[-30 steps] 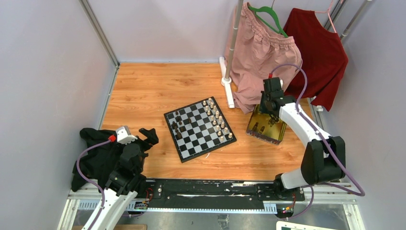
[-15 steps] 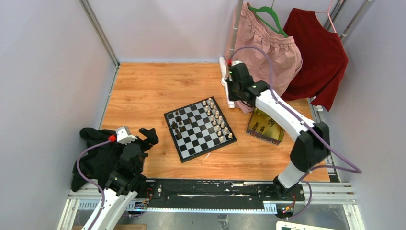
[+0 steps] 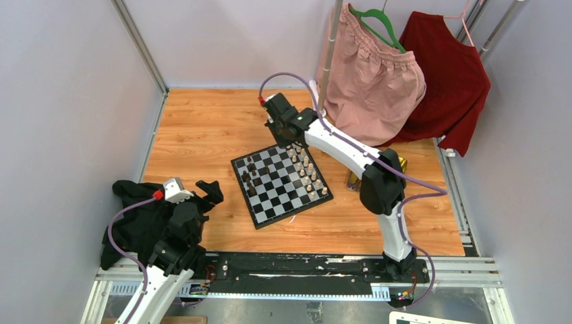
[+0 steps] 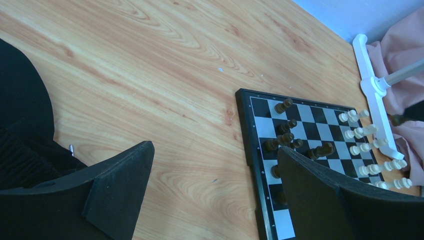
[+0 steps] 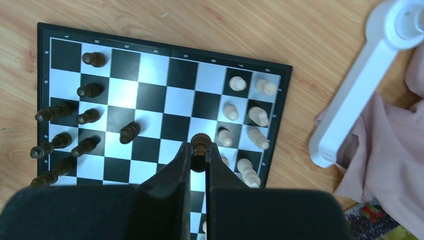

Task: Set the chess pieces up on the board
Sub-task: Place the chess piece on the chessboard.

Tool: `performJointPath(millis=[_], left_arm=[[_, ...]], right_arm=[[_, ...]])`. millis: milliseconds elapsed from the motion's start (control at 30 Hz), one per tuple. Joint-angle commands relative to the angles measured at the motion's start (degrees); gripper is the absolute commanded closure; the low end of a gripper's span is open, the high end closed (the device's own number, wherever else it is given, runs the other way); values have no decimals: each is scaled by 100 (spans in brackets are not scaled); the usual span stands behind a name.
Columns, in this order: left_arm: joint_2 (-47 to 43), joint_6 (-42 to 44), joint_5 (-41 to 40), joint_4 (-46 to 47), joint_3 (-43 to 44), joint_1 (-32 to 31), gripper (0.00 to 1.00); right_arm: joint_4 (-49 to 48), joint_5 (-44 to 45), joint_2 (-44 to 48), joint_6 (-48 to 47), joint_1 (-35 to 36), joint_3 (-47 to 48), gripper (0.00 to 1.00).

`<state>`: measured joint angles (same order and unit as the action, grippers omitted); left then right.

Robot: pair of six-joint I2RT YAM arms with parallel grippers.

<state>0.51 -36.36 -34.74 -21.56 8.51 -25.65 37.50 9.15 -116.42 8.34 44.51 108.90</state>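
The board (image 3: 281, 181) lies mid-table, with several dark chess pieces (image 3: 251, 177) on its left side and cream pieces on its right. My right gripper (image 3: 288, 137) hangs over the board's far edge. In the right wrist view it (image 5: 199, 149) is shut on a dark chess piece (image 5: 200, 143), held above the board (image 5: 150, 75) between the dark pieces (image 5: 85, 117) and the cream ones. My left gripper (image 3: 202, 196) is open and empty near the table's left front; in its wrist view the fingers (image 4: 120, 175) frame bare wood beside the board (image 4: 320, 150).
A gold tray (image 3: 398, 165) is mostly hidden behind the right arm. A white rack foot (image 3: 318, 115) and a pink garment (image 3: 371, 74) stand behind the board, with a red garment (image 3: 445, 74) at the right. A black cloth (image 3: 135, 216) lies at the front left.
My right arm has swung left from the gold tray to the board's far edge, carrying a dark piece. The left arm has not moved.
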Motion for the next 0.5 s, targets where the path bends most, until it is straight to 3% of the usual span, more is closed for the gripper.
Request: performJointPath(millis=[0, 467], left_arm=[[-359, 58, -49, -15, -92, -36, 0], [-359, 66, -28, -7, -101, -37, 0]], right_arm=[[609, 41, -501, -332, 295, 664, 100], [821, -27, -722, -387, 863, 334, 99]])
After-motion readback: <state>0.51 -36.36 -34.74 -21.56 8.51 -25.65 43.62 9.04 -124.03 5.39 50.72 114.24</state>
